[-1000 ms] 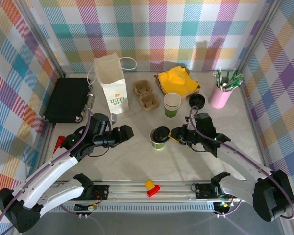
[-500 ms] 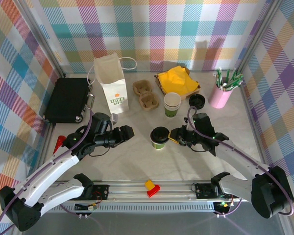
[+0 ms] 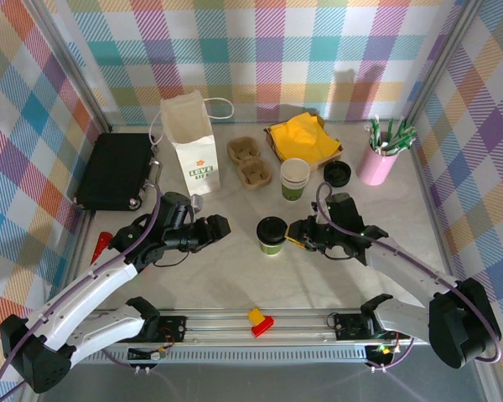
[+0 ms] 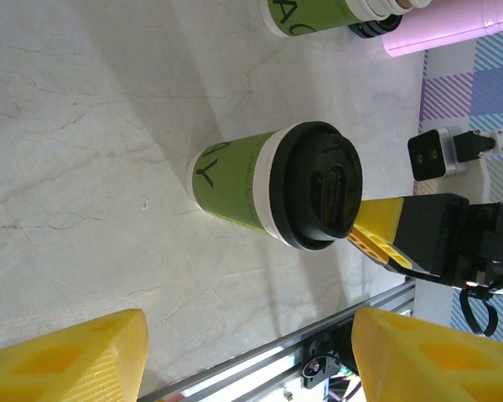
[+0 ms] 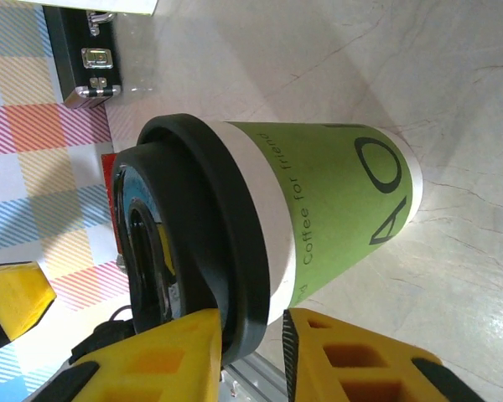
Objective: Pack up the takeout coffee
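R gripper (image 3: pixel 294 234) jaws cracked wider vs earlier, now slightly apart at lid (image 4: pixel 317 186) rim. Takeout coffee (image 3: pixel 271 234) upright mid-table: R at its 3 o'clock, L gripper (image 3: pixel 220 226) at 9, wide apart, empty.

The coffee cup (image 3: pixel 272 235) stands mid-table (image 3: pixel 235 280) between 2 grippers: the left gripper (image 3: pixel 219 227) apart on its left, the right gripper (image 3: pixel 295 231) just beside its right. Behind it stand a cup stack (image 3: pixel 294 179) and a cup carrier (image 3: pixel 250 162). The bag (image 3: pixel 191 146) stands left of those, and the case (image 3: pixel 116 170) lies farther left.
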`<act>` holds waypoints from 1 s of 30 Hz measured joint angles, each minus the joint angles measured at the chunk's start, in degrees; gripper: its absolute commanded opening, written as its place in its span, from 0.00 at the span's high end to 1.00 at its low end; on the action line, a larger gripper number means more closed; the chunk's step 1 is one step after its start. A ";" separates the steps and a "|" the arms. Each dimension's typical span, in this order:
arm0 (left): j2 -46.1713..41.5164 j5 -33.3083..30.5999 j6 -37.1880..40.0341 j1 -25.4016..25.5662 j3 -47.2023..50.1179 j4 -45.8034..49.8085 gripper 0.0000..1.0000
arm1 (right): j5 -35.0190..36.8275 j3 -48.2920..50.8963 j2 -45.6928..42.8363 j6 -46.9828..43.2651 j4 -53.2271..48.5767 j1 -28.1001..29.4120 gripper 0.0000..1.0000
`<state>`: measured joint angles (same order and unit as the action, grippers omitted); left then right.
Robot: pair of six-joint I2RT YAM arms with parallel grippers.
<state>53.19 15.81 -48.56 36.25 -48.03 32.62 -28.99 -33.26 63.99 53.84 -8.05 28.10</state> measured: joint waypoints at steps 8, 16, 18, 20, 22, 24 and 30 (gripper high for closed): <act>1.03 -0.04 0.28 0.00 0.00 0.00 0.33 | 0.00 -1.68 0.31 -1.25 -1.57 0.66 0.67; 7.39 0.02 3.15 0.00 -1.44 -0.76 0.28 | 2.71 -5.57 -1.36 -5.44 -7.63 0.81 0.54; 10.08 0.17 4.15 0.00 -2.89 -1.60 0.27 | 3.72 -6.43 -2.16 -6.78 -8.83 0.81 0.51; 12.92 0.46 5.29 0.04 -4.48 -2.91 0.27 | 4.59 -6.95 -2.67 -7.76 -9.33 0.81 0.51; 15.69 1.29 6.43 0.17 -5.81 -4.59 0.27 | 5.18 -7.17 -2.67 -8.50 -9.55 0.81 0.50; 18.25 1.90 7.30 0.50 -6.86 -6.16 0.27 | 5.62 -7.21 -2.40 -9.01 -9.62 0.81 0.50; 25.29 3.85 9.27 1.51 -8.66 -10.51 0.28 | 6.08 -7.74 0.74 -10.25 -9.31 0.81 0.50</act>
<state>78.48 19.66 -39.29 37.76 -56.69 22.11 -22.92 -40.99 64.73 43.59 -17.37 28.91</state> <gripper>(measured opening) 0.725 0.501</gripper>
